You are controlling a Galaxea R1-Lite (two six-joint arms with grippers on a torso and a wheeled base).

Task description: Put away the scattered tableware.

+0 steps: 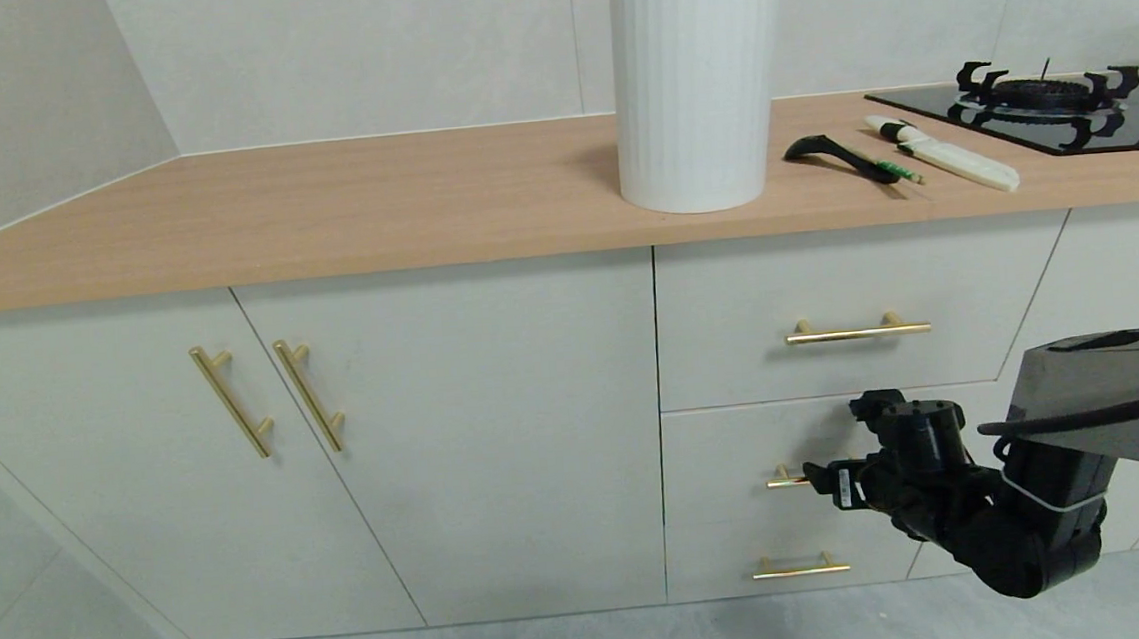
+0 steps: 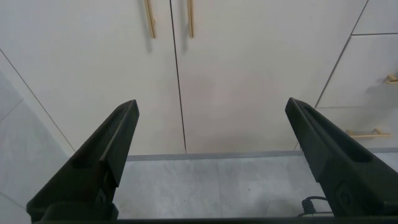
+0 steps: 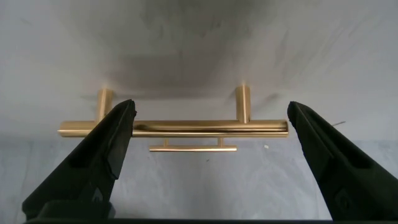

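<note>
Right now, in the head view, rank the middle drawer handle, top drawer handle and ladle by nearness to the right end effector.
1. Middle handle, at the right end effector.
2. Top handle, above.
3. Ladle, on the counter.

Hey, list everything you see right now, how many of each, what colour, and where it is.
container: one, white, ribbed, mid-counter
ladle: one, black, on the counter right of the container
utensil: one, white, beside the ladle
stove: one, black, far right of the counter
counter: one, wood brown
cabinet doors: two, pale grey, gold handles, under the counter
drawer handles: three, gold, stacked right of the doors
right gripper: black, open, at the middle drawer handle
left gripper: black, open, low before the cabinet doors
</note>
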